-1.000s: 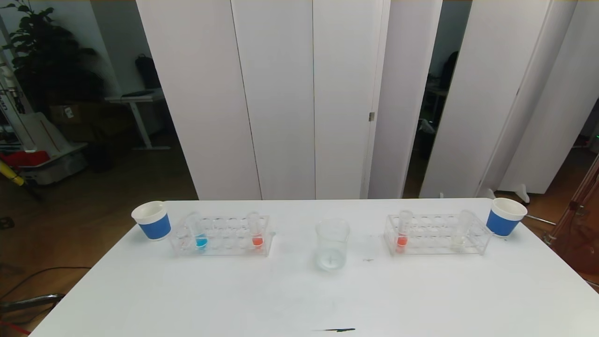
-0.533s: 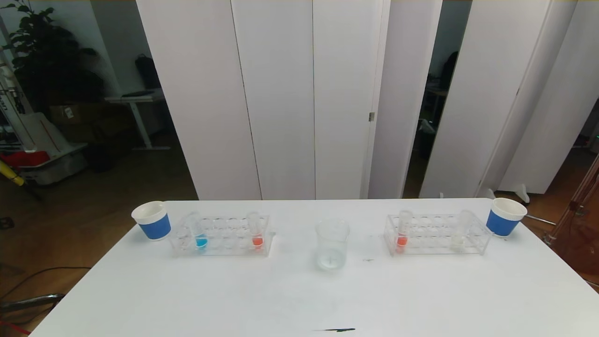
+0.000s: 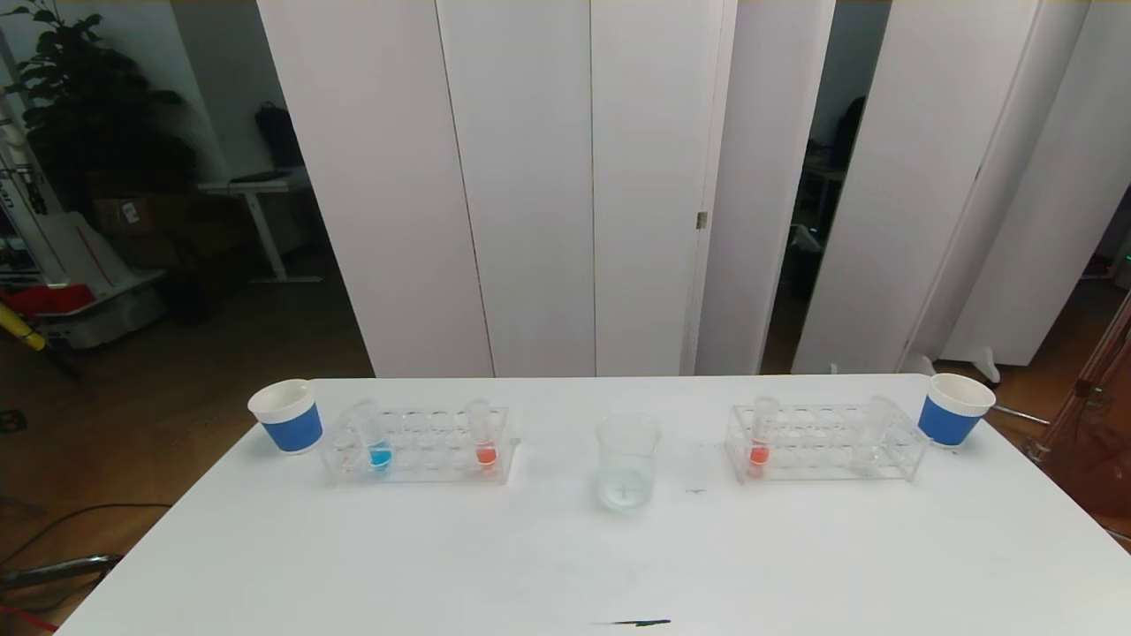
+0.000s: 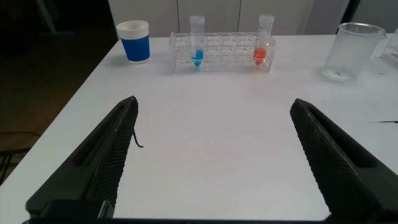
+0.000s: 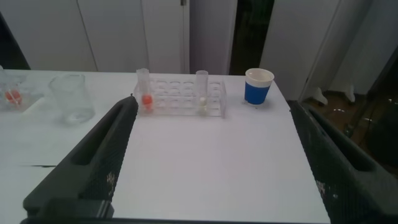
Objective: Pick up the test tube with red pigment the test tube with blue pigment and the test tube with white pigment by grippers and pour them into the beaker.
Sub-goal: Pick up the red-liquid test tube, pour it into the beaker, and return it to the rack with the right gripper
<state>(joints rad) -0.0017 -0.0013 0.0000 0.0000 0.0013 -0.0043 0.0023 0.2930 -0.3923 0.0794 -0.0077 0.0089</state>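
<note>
The clear beaker (image 3: 627, 461) stands mid-table between two clear racks. In the left rack (image 3: 415, 449) are the test tube with blue pigment (image 3: 380, 440) and a test tube with red pigment (image 3: 484, 436). The right rack (image 3: 826, 446) holds another red-pigment tube (image 3: 760, 440) and the test tube with white pigment (image 3: 870, 437). Neither arm shows in the head view. My left gripper (image 4: 214, 104) is open over bare table, well short of the blue tube (image 4: 197, 45). My right gripper (image 5: 212, 104) is open too, well back from the white tube (image 5: 202, 93).
A blue paper cup (image 3: 287, 415) with a white rim stands outside the left rack, and another cup (image 3: 952, 408) outside the right rack. White folding screens rise behind the table's far edge. A small dark mark (image 3: 638, 623) lies near the front edge.
</note>
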